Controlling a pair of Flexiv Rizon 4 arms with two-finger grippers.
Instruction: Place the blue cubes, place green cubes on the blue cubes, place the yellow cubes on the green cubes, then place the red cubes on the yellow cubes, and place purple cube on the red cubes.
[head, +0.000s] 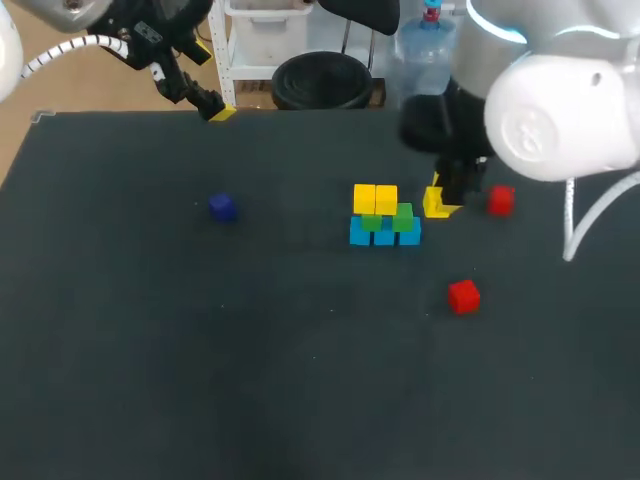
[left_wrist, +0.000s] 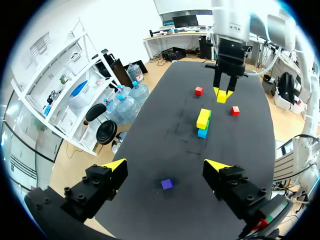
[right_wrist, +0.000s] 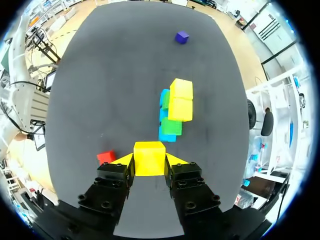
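Risk: the yellow cube (right_wrist: 149, 156) could have clipped the stack (head: 385, 228) coming in and knocked its top row loose. A landing off-centre would have tipped it.
Right gripper (right_wrist: 149, 162): clenched on the yellow cube from both sides, just beside the stack.
Left gripper (left_wrist: 165, 165): fingers spread wide, holding nothing, near the table's (head: 150, 330) far corner.
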